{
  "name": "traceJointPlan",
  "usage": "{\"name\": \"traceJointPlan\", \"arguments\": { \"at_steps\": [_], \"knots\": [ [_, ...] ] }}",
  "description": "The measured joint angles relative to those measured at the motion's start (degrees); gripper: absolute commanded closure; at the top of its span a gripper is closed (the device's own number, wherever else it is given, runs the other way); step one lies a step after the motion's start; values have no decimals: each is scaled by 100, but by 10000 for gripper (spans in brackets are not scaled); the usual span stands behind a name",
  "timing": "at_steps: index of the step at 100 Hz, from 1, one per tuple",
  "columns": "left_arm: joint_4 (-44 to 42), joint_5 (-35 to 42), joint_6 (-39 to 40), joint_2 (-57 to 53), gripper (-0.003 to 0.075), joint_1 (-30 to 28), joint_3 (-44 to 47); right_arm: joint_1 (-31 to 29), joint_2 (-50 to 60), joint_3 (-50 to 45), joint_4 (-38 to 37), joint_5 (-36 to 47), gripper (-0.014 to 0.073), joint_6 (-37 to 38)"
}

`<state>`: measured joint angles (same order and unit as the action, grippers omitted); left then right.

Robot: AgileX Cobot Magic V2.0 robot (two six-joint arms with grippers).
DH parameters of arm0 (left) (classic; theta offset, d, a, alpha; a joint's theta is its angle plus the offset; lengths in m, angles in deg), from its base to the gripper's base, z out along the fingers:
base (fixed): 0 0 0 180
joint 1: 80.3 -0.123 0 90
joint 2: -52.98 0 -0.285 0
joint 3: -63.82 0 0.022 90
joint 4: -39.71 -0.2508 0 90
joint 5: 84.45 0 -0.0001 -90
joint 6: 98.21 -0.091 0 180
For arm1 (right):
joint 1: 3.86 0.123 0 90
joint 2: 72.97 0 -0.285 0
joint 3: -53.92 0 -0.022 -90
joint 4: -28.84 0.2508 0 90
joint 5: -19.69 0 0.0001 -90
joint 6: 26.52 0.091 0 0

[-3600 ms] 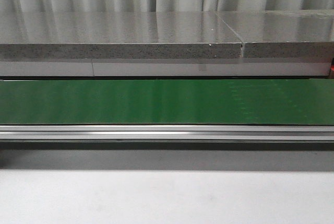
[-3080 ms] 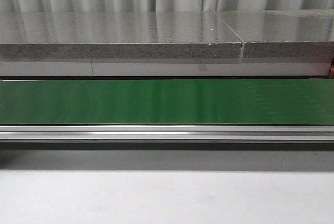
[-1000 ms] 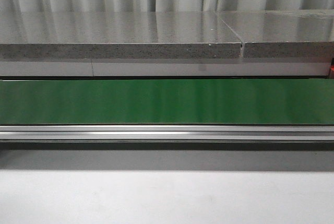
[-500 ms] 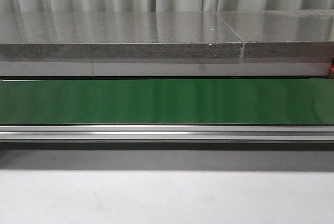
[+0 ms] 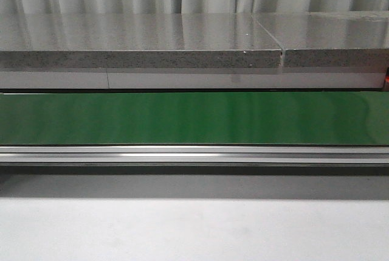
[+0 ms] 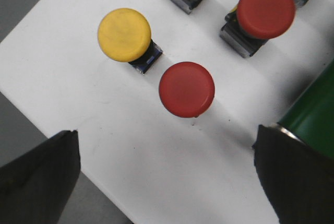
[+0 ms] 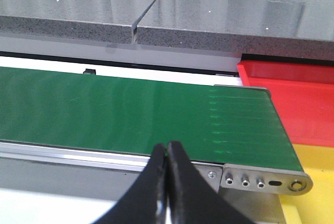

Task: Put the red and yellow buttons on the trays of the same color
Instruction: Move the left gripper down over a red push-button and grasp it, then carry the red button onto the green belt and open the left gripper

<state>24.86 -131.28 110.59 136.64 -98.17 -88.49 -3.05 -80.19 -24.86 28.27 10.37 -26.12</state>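
The green belt [image 5: 194,118] is being seen running across the front view, beyond the white bench [image 5: 194,230]. At its end, a red tray [image 7: 292,93] and a yellow tray [image 7: 313,153] are being shown. Red buttons [image 6: 186,89] and yellow buttons [image 6: 124,35] are being left standing on a white surface [image 6: 156,166] beneath the released jaws of the left gripper [image 6: 172,182]. The right gripper's [image 7: 167,153] jaws are being held clenched on nothing.

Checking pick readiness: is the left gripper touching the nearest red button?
Apart. The left wrist view shows white surface between the red button and both fingers of the open left gripper.
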Motion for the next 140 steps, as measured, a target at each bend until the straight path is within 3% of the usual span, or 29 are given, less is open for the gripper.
{"name": "traceJointPlan", "arguments": {
  "at_steps": [57,74,95,125,140],
  "knots": [
    [4,719,-13,1208,52,-33,-81,0,0,0,0,0,662,0],
    [4,798,-13,1367,107,-180,-95,0,0,0,0,0,662,0],
    [4,810,-13,1367,274,-259,-95,0,0,0,0,0,662,0],
    [13,837,-13,1367,732,-259,-95,0,0,0,0,0,662,0],
    [204,752,-210,1253,739,-259,-95,0,0,0,0,0,662,0]
  ]
}}
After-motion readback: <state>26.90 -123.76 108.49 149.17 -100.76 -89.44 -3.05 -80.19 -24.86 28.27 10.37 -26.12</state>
